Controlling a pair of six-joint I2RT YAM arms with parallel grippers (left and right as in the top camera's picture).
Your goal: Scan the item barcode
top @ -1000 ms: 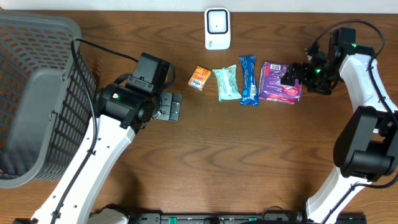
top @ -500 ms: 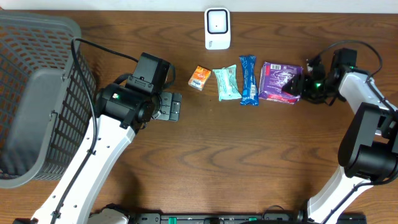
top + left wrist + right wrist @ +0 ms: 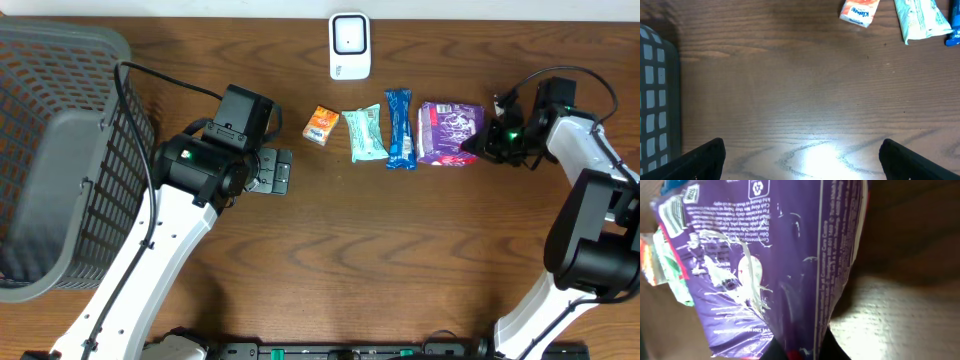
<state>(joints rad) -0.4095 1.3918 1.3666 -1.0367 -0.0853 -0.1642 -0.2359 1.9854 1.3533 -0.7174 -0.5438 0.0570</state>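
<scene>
Since a second ago the right gripper has come down from over the purple packet to its right edge and closed there. The right wrist view shows its dark fingers pinching the packet's seam. That packet lies at the right end of a row of items near the far edge of the table, just beside a blue bar, with the white scanner against the far edge. The left gripper hangs wide open over bare wood near the grey basket.
</scene>
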